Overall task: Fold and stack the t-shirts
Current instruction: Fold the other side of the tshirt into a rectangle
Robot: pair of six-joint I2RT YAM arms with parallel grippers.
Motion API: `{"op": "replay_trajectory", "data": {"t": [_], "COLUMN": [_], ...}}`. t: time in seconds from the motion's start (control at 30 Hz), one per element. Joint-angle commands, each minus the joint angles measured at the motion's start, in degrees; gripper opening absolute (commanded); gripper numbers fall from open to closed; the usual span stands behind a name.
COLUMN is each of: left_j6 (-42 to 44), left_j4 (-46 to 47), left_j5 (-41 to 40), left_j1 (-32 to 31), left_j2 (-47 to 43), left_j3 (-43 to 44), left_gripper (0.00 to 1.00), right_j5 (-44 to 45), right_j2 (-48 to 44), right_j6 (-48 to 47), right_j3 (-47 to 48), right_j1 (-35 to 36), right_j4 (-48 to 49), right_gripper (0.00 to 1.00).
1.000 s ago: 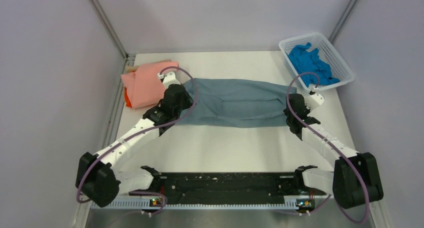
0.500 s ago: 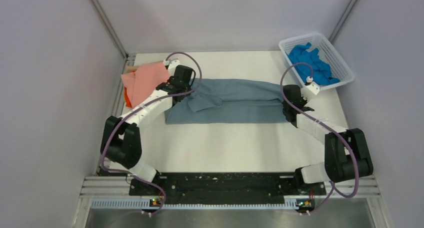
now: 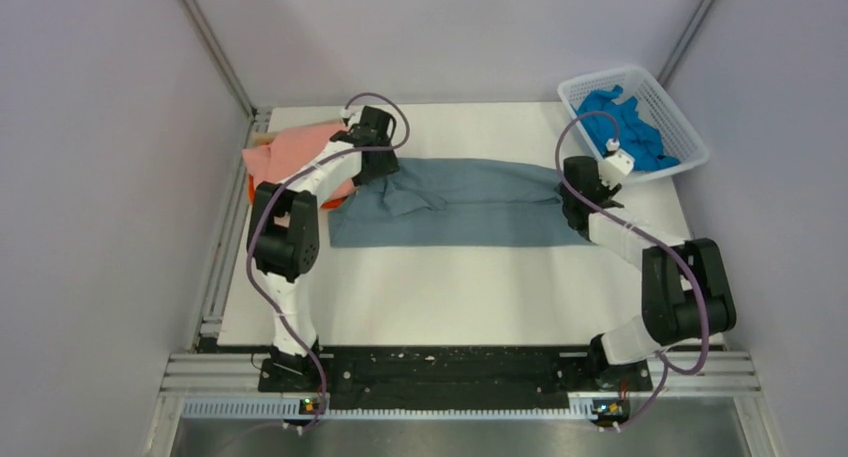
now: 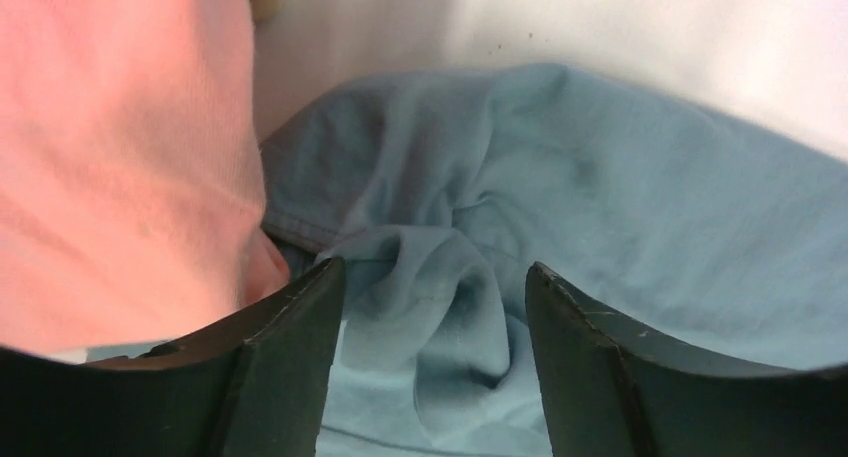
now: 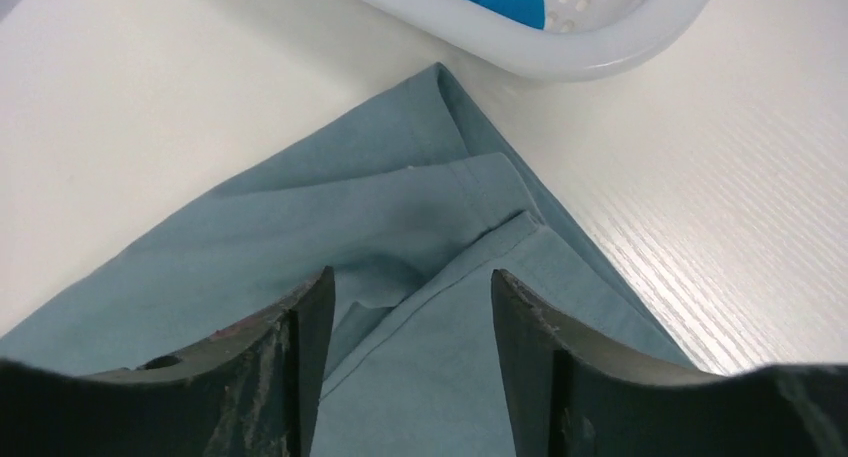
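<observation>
My left gripper (image 4: 430, 277) has its dark fingers parted and clamps nothing. A bunched ridge of the grey-blue t-shirt (image 3: 470, 202) rises between them at the shirt's left end, and that arm is stretched far forward. My right gripper (image 5: 410, 282) is spread too, poised over the shirt's right corner, where stitched hems overlap in layers. The shirt lies as a long, soft, creased band across the white table (image 3: 450, 287). The salmon-pink t-shirt (image 3: 290, 152) touches its left end, resting on an orange t-shirt (image 3: 255, 192). Just beyond its right end, a bright blue t-shirt (image 3: 625, 122) lies crumpled in the white perforated plastic basket (image 5: 580, 52).
</observation>
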Motion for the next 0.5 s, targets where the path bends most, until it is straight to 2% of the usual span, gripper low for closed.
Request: {"op": "replay_trajectory", "data": {"t": [0.0,0.17,0.27,0.33,0.47], "left_j6": [-0.3,-2.0,-3.0,-2.8,-2.7], "left_j4": [-2.3,5.4,8.3,12.3,17.0], "left_j5": [3.8,14.4,16.1,20.5,26.2], "left_j1": [0.4,0.0,-0.8,-1.6,-1.8], "left_j2": [-6.4,-15.3,-18.6,-19.7,-17.6], "left_j3": [-1.0,-14.3,-20.3,-23.4,-24.8], "left_gripper": [0.75,0.91,0.92,0.92,0.92], "right_j5": [-2.9,-8.3,-10.1,-11.0,-10.7], "right_j2": [-7.1,-15.0,-19.6,-22.8,-26.8], "right_j6": [-2.9,-3.0,-3.2,-3.0,-3.7], "right_j3": [-0.6,-4.8,-7.3,-9.5,-11.6], "right_j1": [-0.6,-0.6,-0.6,-0.6,-0.6], "right_j4": [0.1,-3.0,-3.2,-3.2,-3.1], "right_gripper": [0.62,0.68,0.69,0.70,0.70]}}
